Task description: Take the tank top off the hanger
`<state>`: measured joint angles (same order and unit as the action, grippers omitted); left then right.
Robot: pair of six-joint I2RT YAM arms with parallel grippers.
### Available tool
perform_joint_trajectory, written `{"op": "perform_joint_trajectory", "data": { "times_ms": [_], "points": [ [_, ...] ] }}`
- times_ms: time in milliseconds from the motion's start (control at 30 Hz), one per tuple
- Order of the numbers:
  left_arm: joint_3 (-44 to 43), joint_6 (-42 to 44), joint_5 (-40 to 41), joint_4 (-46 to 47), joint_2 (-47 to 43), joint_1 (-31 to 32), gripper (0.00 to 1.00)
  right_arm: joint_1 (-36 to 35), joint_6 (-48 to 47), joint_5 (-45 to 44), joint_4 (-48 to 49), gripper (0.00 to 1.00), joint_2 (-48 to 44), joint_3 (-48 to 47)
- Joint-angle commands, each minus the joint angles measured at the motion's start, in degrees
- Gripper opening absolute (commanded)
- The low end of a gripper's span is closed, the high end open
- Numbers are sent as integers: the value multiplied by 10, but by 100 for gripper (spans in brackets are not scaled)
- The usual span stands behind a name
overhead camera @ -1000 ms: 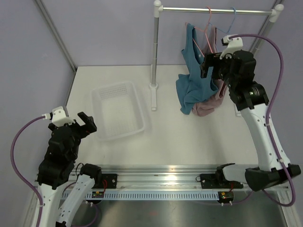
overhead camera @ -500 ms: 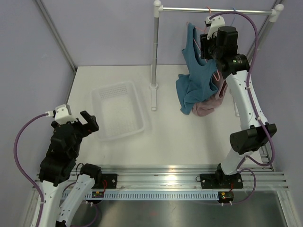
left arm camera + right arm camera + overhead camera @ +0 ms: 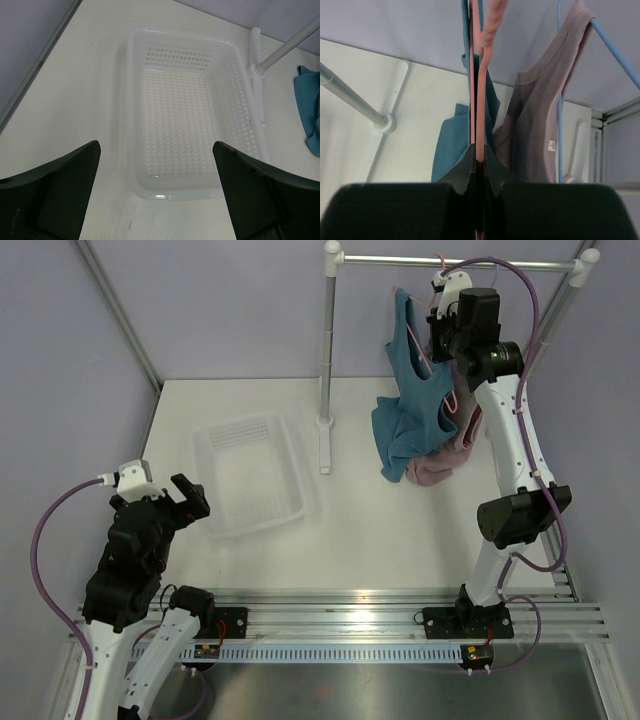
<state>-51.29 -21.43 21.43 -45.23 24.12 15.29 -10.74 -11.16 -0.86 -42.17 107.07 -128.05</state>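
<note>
Right gripper up at the rail, jaws pinching the hanger, tank top dangling behind it. Left gripper spread wide near the basket.

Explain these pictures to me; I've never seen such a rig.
Two robot arms are bolted to a metal frame in front of a white table. The overhead picture looks down on both; the other two come from wrist cameras. On the table sits a white basket, beside a clothes rail. The right arm has its jaws shut on the salmon-pink hanger carrying the teal tank top, next to a dusty-pink top on a pale blue hanger. The left arm has its jaws open, holding nothing.
</note>
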Motion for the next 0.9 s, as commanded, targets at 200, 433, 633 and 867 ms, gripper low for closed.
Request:
{"op": "perform_joint_trajectory", "data": {
  "times_ms": [200, 433, 633, 867],
  "points": [
    [-9, 8, -16, 34, 15, 2, 99, 3, 61, 52, 6, 0, -33, -85],
    [-54, 19, -73, 28, 56, 2, 99, 2, 78, 72, 6, 0, -70, -97],
    [-138, 21, -201, 42, 139, 7, 99, 2, 88, 111, -22, 0, -149, -17],
    [-289, -11, -171, 66, 273, 131, 99, 2, 132, 173, -63, 0, -300, 139]
  ]
}}
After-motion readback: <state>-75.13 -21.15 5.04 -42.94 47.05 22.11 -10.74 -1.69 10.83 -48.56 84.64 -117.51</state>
